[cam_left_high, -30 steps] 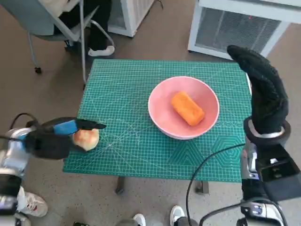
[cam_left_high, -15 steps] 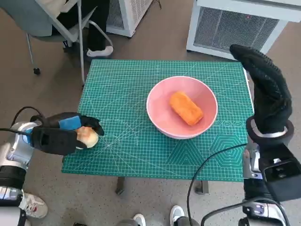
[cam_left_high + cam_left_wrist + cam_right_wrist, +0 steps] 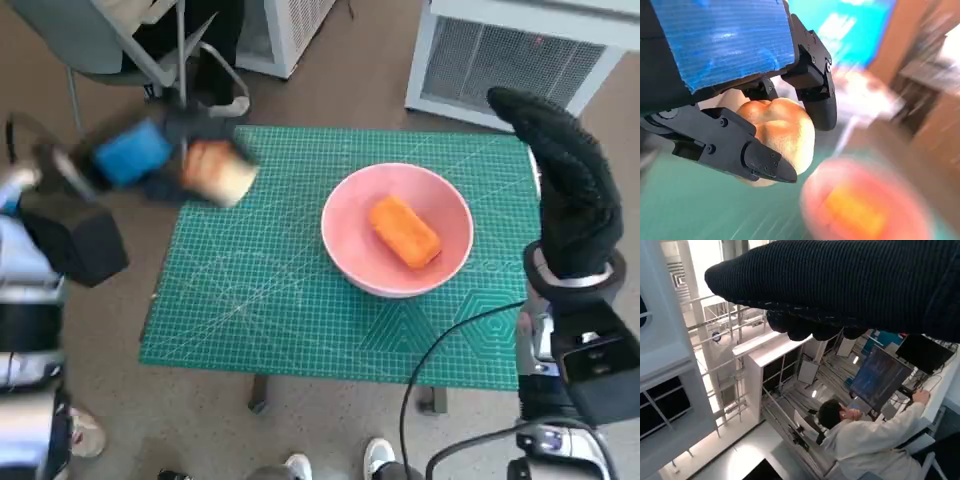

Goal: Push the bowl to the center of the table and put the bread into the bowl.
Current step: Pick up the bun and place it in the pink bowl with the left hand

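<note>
The black left hand with blue tape over its back (image 3: 150,160) grips a round, golden-brown bread roll (image 3: 220,172). In the left wrist view the black fingers (image 3: 735,145) curl around the roll (image 3: 782,132) from both sides, with the pale crust showing between them. In the head view this hand and the roll are blurred; they sit over the far-left corner of the green gridded cutting mat covering the small surface (image 3: 260,300), at about 10 o'clock from the mat's middle. The roll is lifted clear of the mat.

At about 3 o'clock from the roll, well apart from it, stands a pink round bowl (image 3: 350,250). It rests on the mat a little to the right of the middle. An orange oblong loaf of bread (image 3: 403,230) lies inside it, tilted across the bowl's floor. In the left wrist view the bowl (image 3: 815,200) shows only as a blurred pink shape with an orange patch inside.

The right hand in the black knitted glove (image 3: 560,190) stands upright beside the mat's right edge, at about 3 o'clock from the bowl. Its fingers are held straight and together, holding nothing and touching nothing.

In the right wrist view a person in a white coat (image 3: 865,440) sits before a dark screen (image 3: 877,377).
</note>
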